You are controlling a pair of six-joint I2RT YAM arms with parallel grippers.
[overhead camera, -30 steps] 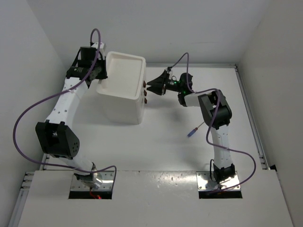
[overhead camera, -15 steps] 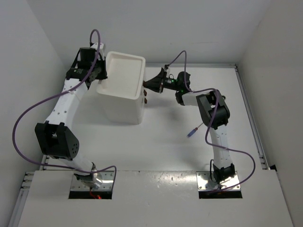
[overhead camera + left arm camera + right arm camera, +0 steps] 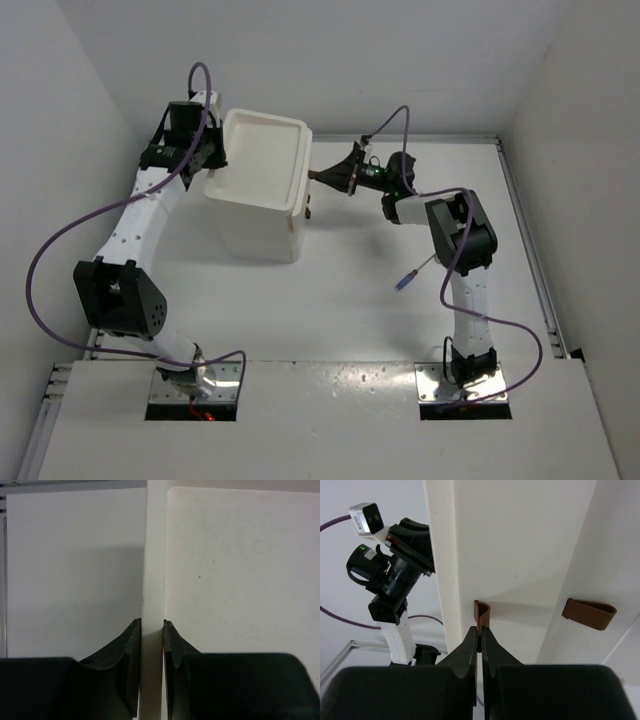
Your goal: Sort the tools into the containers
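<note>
The white drawer unit (image 3: 262,205) stands at the back left, its recessed tray top (image 3: 262,160) showing. My left gripper (image 3: 215,166) is shut on the tray's left rim (image 3: 152,570), one finger on each side (image 3: 152,625). My right gripper (image 3: 320,177) is shut on the top drawer's dark brown knob (image 3: 481,611), at the unit's right face (image 3: 481,630). A second knob (image 3: 589,614) shows beside it. A blue-handled screwdriver (image 3: 410,277) lies on the table by the right arm. The other tools are out of view.
White walls close in the table on the left, back and right. The right arm's purple cable (image 3: 385,125) loops above the gripper. The left arm (image 3: 395,575) shows beyond the unit in the right wrist view.
My right gripper moved left up to the unit's top knob, then drew slightly back to the right with the knob between its fingers. The left gripper has stayed on the rim.
</note>
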